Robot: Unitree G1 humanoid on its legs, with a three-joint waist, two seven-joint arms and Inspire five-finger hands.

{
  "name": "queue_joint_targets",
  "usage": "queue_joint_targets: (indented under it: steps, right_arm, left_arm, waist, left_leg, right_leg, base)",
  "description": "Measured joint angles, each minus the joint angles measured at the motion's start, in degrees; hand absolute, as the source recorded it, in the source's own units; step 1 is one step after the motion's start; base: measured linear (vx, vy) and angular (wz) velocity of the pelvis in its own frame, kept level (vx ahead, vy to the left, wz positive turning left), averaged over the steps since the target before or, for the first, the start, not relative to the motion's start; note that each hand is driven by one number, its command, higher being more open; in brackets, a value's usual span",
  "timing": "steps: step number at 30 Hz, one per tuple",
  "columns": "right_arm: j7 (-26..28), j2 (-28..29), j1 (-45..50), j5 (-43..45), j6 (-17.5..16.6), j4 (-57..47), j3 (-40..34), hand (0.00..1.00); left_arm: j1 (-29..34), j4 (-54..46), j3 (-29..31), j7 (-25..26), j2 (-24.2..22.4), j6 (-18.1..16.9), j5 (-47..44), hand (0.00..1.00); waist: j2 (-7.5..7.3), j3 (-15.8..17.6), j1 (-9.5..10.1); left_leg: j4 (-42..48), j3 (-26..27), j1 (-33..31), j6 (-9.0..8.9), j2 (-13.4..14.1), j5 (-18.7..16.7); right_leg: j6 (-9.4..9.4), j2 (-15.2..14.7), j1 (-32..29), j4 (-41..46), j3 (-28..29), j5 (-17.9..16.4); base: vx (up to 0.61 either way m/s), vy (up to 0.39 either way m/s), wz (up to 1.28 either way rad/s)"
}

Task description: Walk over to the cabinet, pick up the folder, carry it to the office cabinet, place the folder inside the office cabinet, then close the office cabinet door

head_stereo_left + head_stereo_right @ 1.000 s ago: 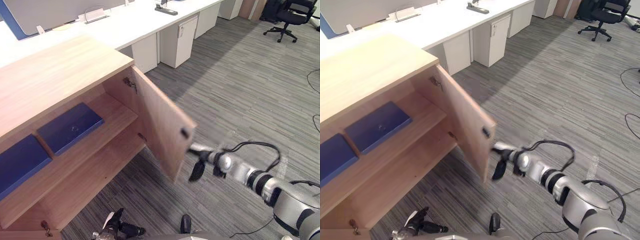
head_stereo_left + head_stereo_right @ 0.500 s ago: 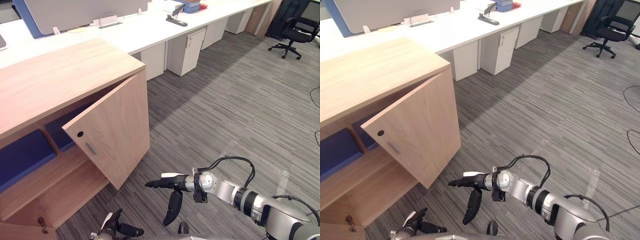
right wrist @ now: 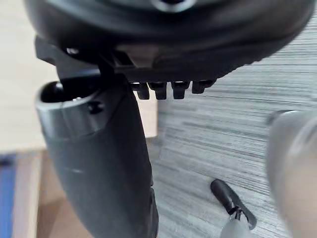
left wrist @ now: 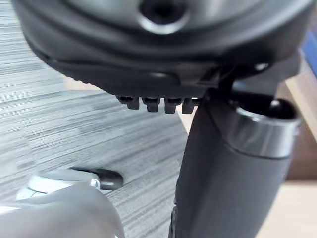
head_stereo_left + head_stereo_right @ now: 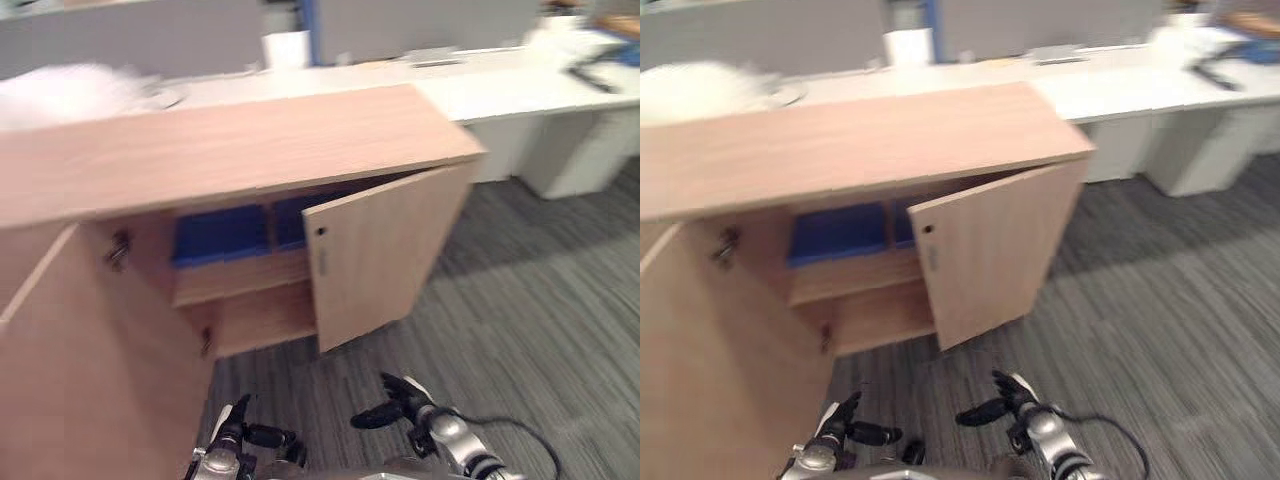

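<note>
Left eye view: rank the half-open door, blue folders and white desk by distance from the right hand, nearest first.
1. Half-open door, just ahead of the right hand.
2. Blue folders, inside the cabinet.
3. White desk, behind the cabinet.

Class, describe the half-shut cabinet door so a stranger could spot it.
Find the low wooden cabinet by the white desk. Its right door hangs half shut before the blue folders, a dark dot near its top corner; the left door stands wide open.

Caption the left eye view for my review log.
Office cabinet, right door ajar, blue folders shelved inside; left hand and right hand open, low over carpet.
</note>
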Motion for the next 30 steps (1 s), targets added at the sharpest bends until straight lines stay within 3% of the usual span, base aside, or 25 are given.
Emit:
queue_joint_targets:
  steps: [2, 4, 5, 9, 13, 14, 15, 16, 17, 18, 20, 21, 23, 24, 26, 30]
  right_arm:
    - [-3.57, 0.1, 2.61, 5.92, 2.15, 3.41, -9.85, 1.0]
    - [-5.8, -0.23, 5.95, 8.17, 2.51, 2.74, -16.68, 1.0]
    - [-6.02, -0.3, 6.77, 7.98, 2.57, 2.66, -16.78, 1.0]
    - [-6.12, 1.86, 11.38, 5.79, 4.01, 1.69, -16.65, 1.0]
    - [-6.14, 2.63, 12.62, 5.87, 3.64, 0.45, -17.26, 1.0]
    - [-6.15, 2.82, 12.53, 5.85, 3.51, -0.11, -17.91, 1.0]
    - [-6.22, 3.21, 12.42, 5.93, 3.47, -0.39, -19.43, 1.0]
    - [-6.2, 3.52, 12.38, 6.02, 3.46, -0.98, -20.3, 1.0]
    - [-6.26, 4.03, 12.9, 6.31, 3.37, -1.91, -21.74, 1.0]
    - [-6.57, 4.32, 13.22, 7.15, 3.23, -2.3, -22.57, 1.0]
    - [-6.71, 4.93, 13.84, 8.67, 2.82, -3.03, -24.36, 1.0]
    - [-6.54, 5.82, 13.83, 10.58, 2.41, -2.95, -28.61, 1.0]
    - [-6.34, 7.14, 13.67, 10.76, 2.52, -1.74, -30.52, 1.0]
    - [-6.21, 7.3, 13.49, 11.6, 2.56, -0.72, -32.12, 1.0]
    - [-6.07, 6.73, 13.39, 12.71, 2.43, 0.26, -32.41, 1.0]
    - [-5.95, 5.34, 12.46, 12.6, 2.29, 1.88, -31.13, 1.0]
  left_arm:
    - [1.14, -0.2, 4.65, 0.19, -2.27, 0.96, -1.48, 1.0]
    - [1.36, -0.63, 8.58, 0.25, -4.55, 1.44, -1.75, 1.0]
    - [1.8, -0.79, 9.13, 0.23, -4.91, 1.38, -1.82, 1.0]
    - [3.91, -1.86, 13.43, -0.33, -4.35, 1.51, -4.69, 1.0]
    - [4.29, -2.43, 13.9, -0.34, -4.31, 1.48, -6.38, 1.0]
    - [4.43, -3.13, 15.56, -0.3, -4.75, 1.4, -7.45, 1.0]
    - [4.01, -3.69, 17.52, -0.25, -5.12, 1.44, -8.59, 1.0]
    - [4.09, -4.03, 18.38, -0.26, -5.15, 1.49, -9.36, 1.0]
    - [4.1, -4.62, 19.1, -0.04, -5.22, 1.44, -10.86, 1.0]
    - [4.4, -5.14, 19.07, -0.04, -5.35, 1.25, -11.15, 1.0]
    - [4.83, -5.03, 17.76, -0.13, -5.21, 0.96, -11.14, 1.0]
    - [4.65, -4.7, 16.42, -0.53, -4.83, 0.85, -11.17, 1.0]
    - [4.62, -3.92, 15.1, -0.27, -3.68, 0.67, -11.24, 1.0]
    - [4.83, -2.74, 14.09, -0.16, -3.28, 0.72, -11.77, 1.0]
    - [5.64, -1.65, 12.6, -0.15, -2.88, 0.77, -12.79, 1.0]
    - [6.73, -1.35, 9.51, -0.15, -2.93, 0.63, -15.09, 1.0]
  waist:
    - [1.2, -0.22, 0.87]
    - [1.18, -0.39, 0.23]
    - [0.91, -0.55, 0.31]
    - [-2.53, -3.24, 1.91]
    - [-3.03, -3.24, 1.42]
    - [-3.24, -2.59, 0.87]
    - [-3.4, -1.82, 0.68]
    - [-3.35, -1.54, 0.65]
    - [-3.25, -1.47, 0.68]
    - [-3.19, -1.51, 0.63]
    - [-2.61, -1.59, 0.24]
    - [-2.21, -1.62, -0.26]
    - [-3.96, -2.22, -0.63]
    - [-4.05, -2.63, -0.81]
    - [-3.29, -3.01, -1.11]
    - [-2.4, -3.77, -0.82]
  left_leg:
    - [-0.48, -0.09, -0.37, -0.47, 0.2, 0.52]
    - [5.89, 7.27, -1.53, -0.36, -0.04, -1.71]
    - [5.08, 7.55, -1.54, -0.41, 0.26, -1.74]
    - [-0.79, 4.74, -0.57, -0.96, 0.91, 1.1]
    - [0.62, 6.48, -1.23, -0.19, -0.6, 2.13]
    - [2.8, 14.07, -2.75, 2.1, -0.79, 2.02]
    - [9.88, 23.85, -5.55, 6.53, 1.06, -2.42]
    - [15.95, 29.56, -7.93, 7.82, 3.1, -5.25]
    - [26.37, 36.75, -10.6, 8.24, 6.72, -9.49]
    - [32.06, 40.92, -10.63, 7.52, 8.63, -11.88]
    - [32.78, 43.76, -8.83, 6.5, 9.84, -14.08]
    - [25.2, 43.98, -7.18, 5.73, 6.78, -15.64]
    - [18.29, 42.21, -5.34, 6.77, 2.81, -12.0]
    - [11.24, 40.43, -2.8, 7.32, 0.33, -8.18]
    - [2.55, 37.57, 1.49, 7.94, -2.34, -3.58]
    - [-9.06, 34.66, 7.88, 8.02, -3.96, 2.33]
  right_leg:
    - [-1.13, -1.6, 1.85, -1.71, -6.58, -0.21]
    - [-1.51, -2.98, 5.62, -3.95, -14.45, -0.45]
    - [-1.67, -2.94, 6.08, -4.26, -15.86, -0.55]
    - [-1.9, -2.75, 8.17, -7.97, -19.56, -0.6]
    - [-2.0, -3.72, 11.04, -9.14, -23.11, -0.69]
    - [-2.15, -4.26, 11.48, -8.92, -25.07, -0.73]
    - [-2.65, -4.4, 11.44, -8.01, -26.65, -1.01]
    - [-2.93, -4.45, 11.47, -7.36, -27.9, -1.29]
    - [-2.91, -4.91, 11.61, -6.03, -30.21, -2.16]
    - [-2.51, -5.64, 11.94, -4.98, -32.27, -2.82]
    - [-1.29, -6.34, 12.62, -4.62, -34.55, -3.56]
    - [0.14, -7.25, 11.46, -2.92, -35.46, -5.04]
    - [-0.6, -8.45, 11.15, -4.17, -33.35, -4.73]
    - [-1.53, -8.25, 11.45, -7.14, -32.24, -3.82]
    - [-1.2, -7.58, 11.82, -10.6, -31.89, -0.48]
    - [-0.32, -7.53, 15.0, -13.71, -32.87, 0.84]
  base:
    - [-0.07, -0.246, 1.59]
    - [-0.01, -0.195, 1.66]
    - [0.01, -0.193, 1.28]
    - [0.09, -0.12, 0.43]
    - [0.05, -0.089, 0.51]
    - [-0.02, 0.006, 0.67]
    - [-0.03, 0.012, 0.65]
    - [-0.02, -0.024, 0.58]
    - [0.0, -0.017, 0.61]
    - [0.03, 0.013, 0.61]
    - [0.09, 0.145, 0.84]
    - [0.11, 0.2, 1.13]
    - [0.06, 0.111, 1.01]
    - [0.0, 0.031, 0.92]
    - [-0.06, 0.002, 0.87]
    - [0.02, -0.028, 0.39]
